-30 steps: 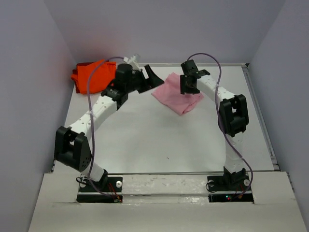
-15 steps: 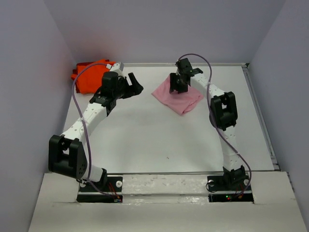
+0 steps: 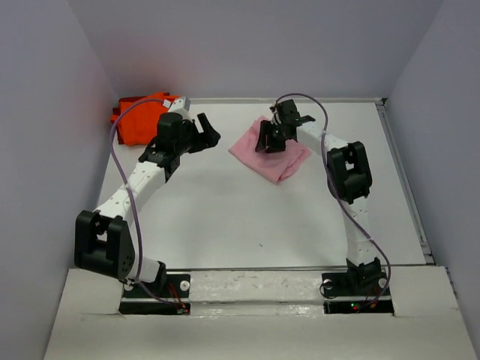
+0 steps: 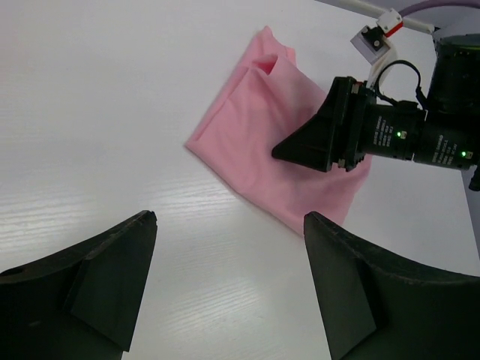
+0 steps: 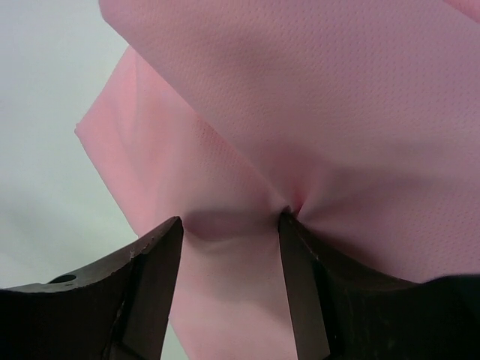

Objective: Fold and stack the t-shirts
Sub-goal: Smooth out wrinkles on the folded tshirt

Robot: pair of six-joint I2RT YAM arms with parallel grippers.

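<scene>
High rear overview; wrist views near shared pink t-shirt [image 3: 255,154]

The pink t-shirt [image 5: 337,112], at about twelve o'clock on the table, is a thin matt knit. The right wrist view shows a fine pinhole mesh across it, soft enough to pucker. The orange t-shirt [image 3: 139,124], at ten o'clock, looks like matt cloth too, though it lies too far off to make out the weave. The table [image 4: 112,112] is white with a faint wood-like grain and a slight sheen. The left gripper [image 4: 229,219] has fingers of matt black plastic, faintly rough, and the right gripper [image 5: 230,219] has the same. The left arm [image 3: 139,180] has links of smooth white plastic between black housings.
</scene>
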